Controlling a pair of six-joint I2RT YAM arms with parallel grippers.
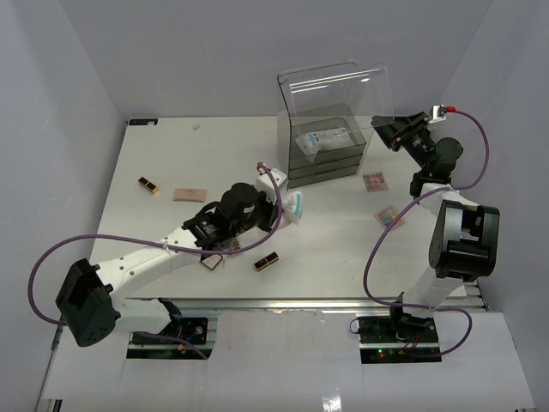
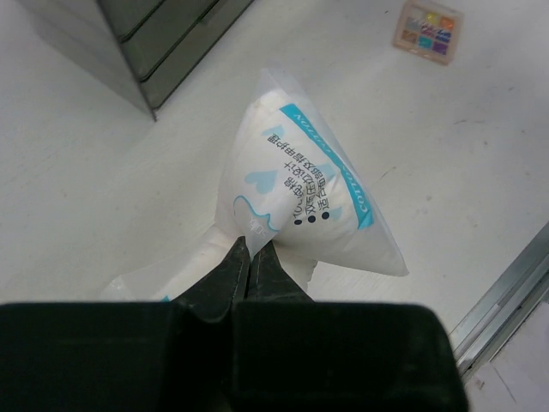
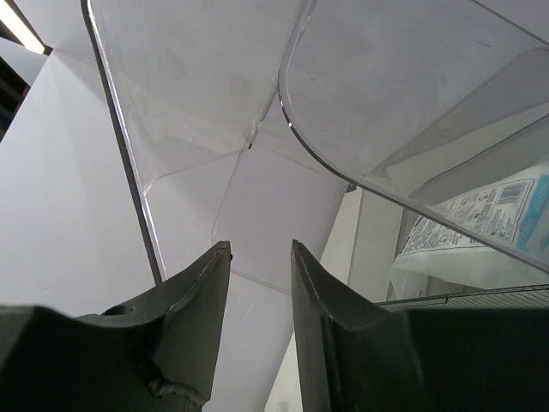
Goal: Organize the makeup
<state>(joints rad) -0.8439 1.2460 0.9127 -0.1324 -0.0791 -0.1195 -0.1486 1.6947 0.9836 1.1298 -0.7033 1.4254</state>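
1. A white table (image 1: 334, 245) fills the overhead view, closed in on three sides by plain pale grey walls (image 1: 214, 51); a metal rail (image 1: 283, 302) runs along the near edge
2. At the far middle of the table stands a clear acrylic box (image 1: 326, 163) with grey drawers and its clear lid (image 1: 339, 86) raised
3. The left gripper (image 1: 283, 210) reaches over the table centre, just in front of the box, its fingers pinched tight on the middle of a white-blue sachet (image 1: 294, 206)
4. The left wrist view shows that sachet (image 2: 309, 189) puffed out beyond the closed fingertips (image 2: 236, 266), with white tabletop behind it; it is held clear of the table
5. A second sachet (image 1: 330, 140) lies in the open top of the box
6. The right gripper (image 1: 390, 129) sits at the right edge of the raised lid, fingers apart; its wrist camera looks up through the clear plastic
7. A multicoloured palette (image 1: 374, 182) lies just right of the box, and another palette (image 1: 389, 216) nearer the right arm
8. A pink palette (image 1: 190, 195) and a black-gold lipstick tube (image 1: 148, 184) lie on the left side, well apart from the box
9. A second lipstick tube (image 1: 267, 262) lies near the front edge, beside the left arm
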